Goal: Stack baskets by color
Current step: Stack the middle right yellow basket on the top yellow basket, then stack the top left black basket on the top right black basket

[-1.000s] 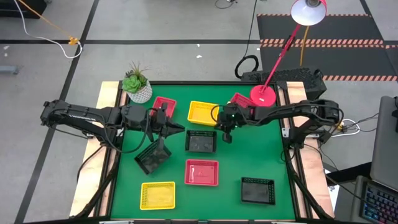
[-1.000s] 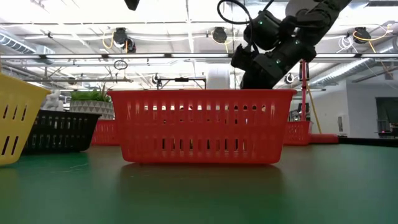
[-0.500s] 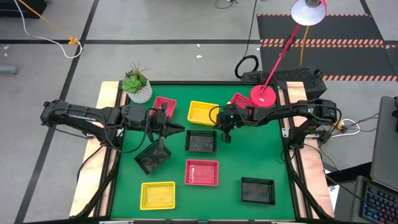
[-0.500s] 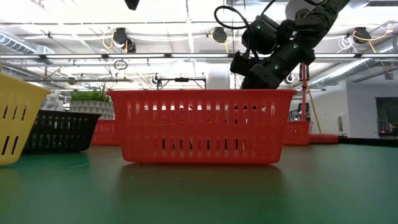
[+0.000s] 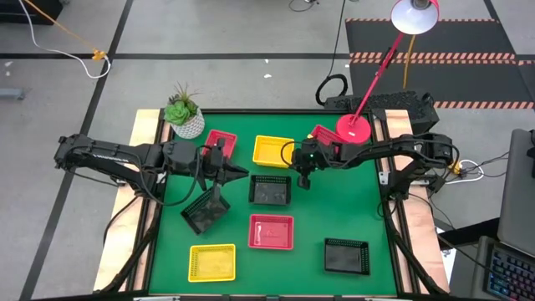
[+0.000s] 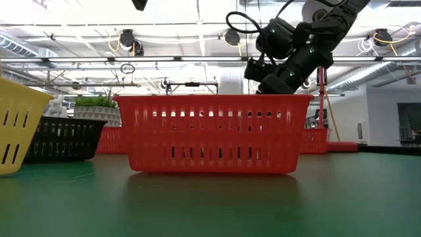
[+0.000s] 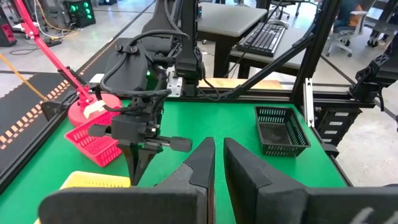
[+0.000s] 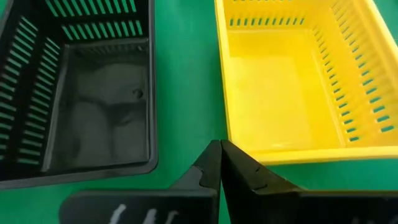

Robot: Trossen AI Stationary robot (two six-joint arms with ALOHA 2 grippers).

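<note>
- Your right gripper (image 5: 303,178) hangs over the green table (image 5: 351,209), near the middle. Its two fingers are pressed together and hold nothing.
- From your right gripper, a yellow basket (image 5: 272,151) sits at about 11 o'clock, and a black basket (image 5: 271,190) sits at about 8 o'clock. The fingertips point at the green gap between these two.
- Your left gripper (image 5: 214,194) is at 9 o'clock from the table's middle. It hangs empty above a tilted black basket (image 5: 206,211), fingers almost together.
- A red basket (image 5: 220,143) sits near 11 o'clock, beside the white plant pot (image 5: 185,122).
- Another red basket (image 5: 323,136) leans against the red lamp base (image 5: 354,129) at about 1 o'clock.
- A third red basket (image 5: 272,232) sits at 6 o'clock, just below the middle.
- A second yellow basket (image 5: 211,262) is at 7 o'clock, and a third black basket (image 5: 346,256) is at 5 o'clock.
</note>
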